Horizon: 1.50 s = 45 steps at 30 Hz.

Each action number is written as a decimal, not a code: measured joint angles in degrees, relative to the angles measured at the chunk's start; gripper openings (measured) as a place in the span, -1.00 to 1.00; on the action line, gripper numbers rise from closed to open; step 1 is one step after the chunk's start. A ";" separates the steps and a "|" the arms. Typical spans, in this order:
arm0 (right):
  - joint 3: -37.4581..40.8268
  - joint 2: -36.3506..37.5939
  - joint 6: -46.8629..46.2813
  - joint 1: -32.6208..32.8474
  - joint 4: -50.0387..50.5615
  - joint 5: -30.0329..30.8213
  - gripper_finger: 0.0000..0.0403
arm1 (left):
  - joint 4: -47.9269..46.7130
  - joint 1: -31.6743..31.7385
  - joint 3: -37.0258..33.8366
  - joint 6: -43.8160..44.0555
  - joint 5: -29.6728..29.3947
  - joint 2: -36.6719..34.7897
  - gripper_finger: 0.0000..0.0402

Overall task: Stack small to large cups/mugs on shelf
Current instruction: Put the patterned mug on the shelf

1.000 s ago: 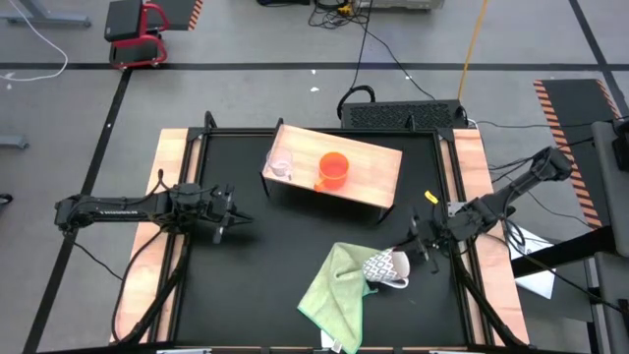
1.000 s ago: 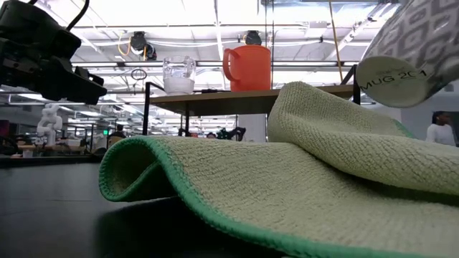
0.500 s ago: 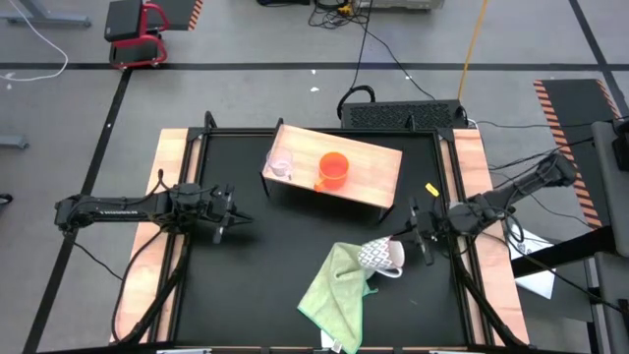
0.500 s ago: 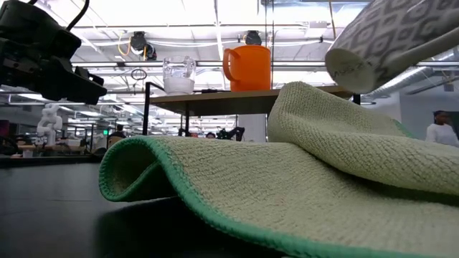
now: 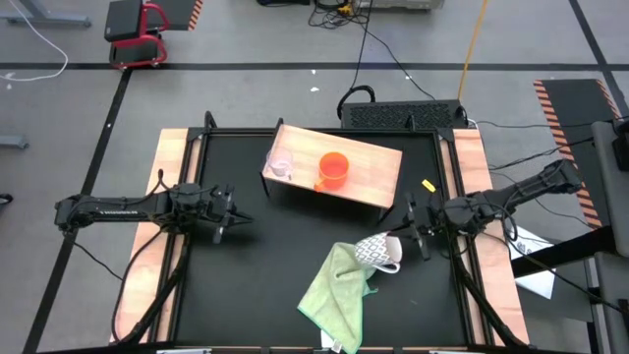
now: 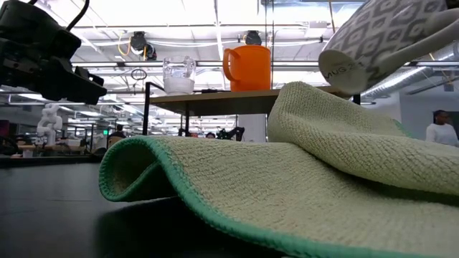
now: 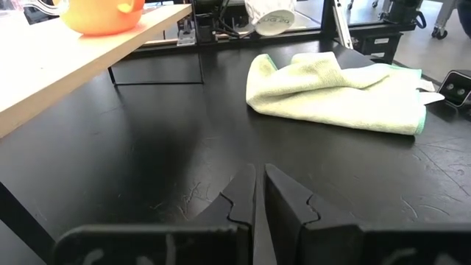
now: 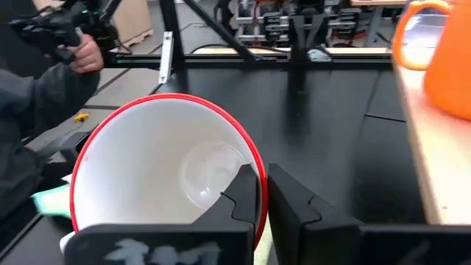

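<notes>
on shelf (image 5: 378,162): two cups (glass (image 5: 280,164), orange (image 5: 333,169)); one white mug (image 5: 378,253) in right tool (image 5: 411,232).

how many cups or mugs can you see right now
3: a clear glass cup and orange mug stand on the shelf; the white mug is held by the right gripper above the green cloth.

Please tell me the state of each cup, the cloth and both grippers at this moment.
white mug: lifted, tilted, held by its rim
orange mug: upright on the shelf
glass cup: upright on the shelf
green cloth: crumpled on the table
right gripper: shut on white mug
left gripper: shut, empty
</notes>
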<state>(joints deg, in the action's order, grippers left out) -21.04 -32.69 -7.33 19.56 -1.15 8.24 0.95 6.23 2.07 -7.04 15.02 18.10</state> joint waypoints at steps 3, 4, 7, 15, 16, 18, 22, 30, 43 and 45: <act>0.00 0.00 -1.03 -0.03 0.29 -0.92 -0.97 | 0.46 0.00 0.00 -0.38 0.00 0.00 -0.85; 0.00 -0.06 -1.07 -0.03 0.26 -0.90 -0.97 | 0.54 0.00 0.00 -0.38 -0.01 -0.01 -0.85; 0.00 -0.24 -1.13 -0.03 0.42 -0.92 -0.97 | 0.52 0.01 -0.01 -0.31 -0.01 0.00 -0.85; -0.02 -0.98 -1.56 0.01 0.76 -2.58 -0.97 | 0.52 -0.01 0.00 0.06 -0.01 0.01 -0.85; -0.02 -1.43 -0.89 0.01 0.88 -3.47 -0.97 | 0.50 0.01 0.00 0.06 -0.01 0.01 -0.85; -0.02 -2.48 -0.44 0.10 0.58 -4.10 -0.97 | 0.51 -0.01 0.00 0.06 -0.01 -0.01 -0.85; -0.02 -4.58 2.10 -0.02 -2.83 -3.83 -0.97 | 0.50 0.01 0.00 -0.04 -0.01 -0.01 -0.85; -2.69 -5.40 4.98 -1.97 -8.31 -4.03 -0.97 | 0.50 0.01 0.00 -0.34 -0.03 -0.01 -0.85; -23.14 -6.78 10.60 -10.80 8.65 -3.81 -0.97 | 0.50 0.01 0.00 -0.19 -0.03 -0.01 -0.85; -26.90 -8.17 10.07 -12.92 12.42 -3.81 -0.97 | 0.50 0.01 -0.01 -0.19 -0.03 -0.01 -0.85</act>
<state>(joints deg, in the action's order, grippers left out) -47.93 -40.86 2.74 6.64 11.27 4.43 1.45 6.24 2.06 -7.22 14.98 18.09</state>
